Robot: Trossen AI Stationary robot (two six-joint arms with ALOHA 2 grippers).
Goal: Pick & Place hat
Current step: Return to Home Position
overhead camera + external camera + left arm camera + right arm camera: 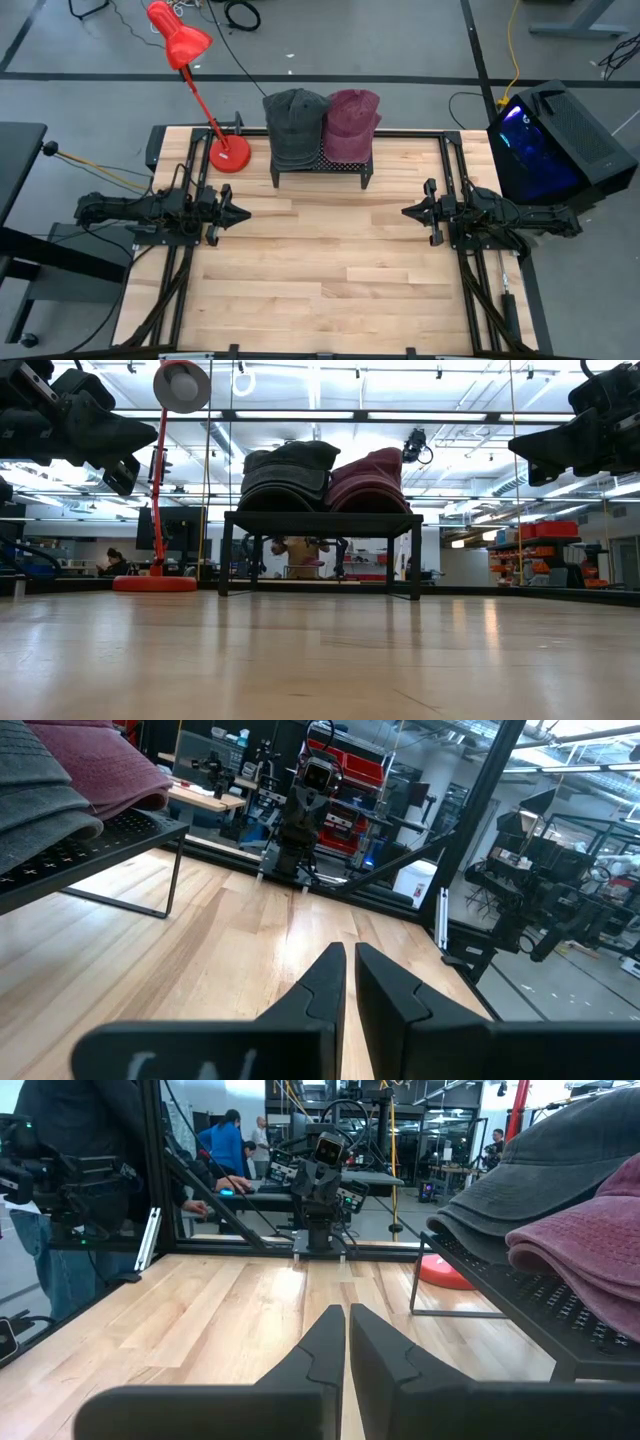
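We judge the job all but finished. The black caps [295,122] sit as one neat stack on the left half of the shelf [335,166] at the far edge of the tabletop [320,265], touching the maroon caps [351,122] piled just beside them on the right half. We see no cap lying on the bare wood, and none in either pincer. The left pincer [243,212] hangs over the tabletop's left side and the right pincer [407,211] over its right side, tips facing each other, well apart from the shelf and from one another. In both wrist views the two fingers are closed to a thin slit with nothing between them. The low view shows both arms raised off the wood and both stacks resting level on the shelf. By our reading nothing is left to pick or place; the arms need only reach their rest pose, which they look close to, if not already at it.
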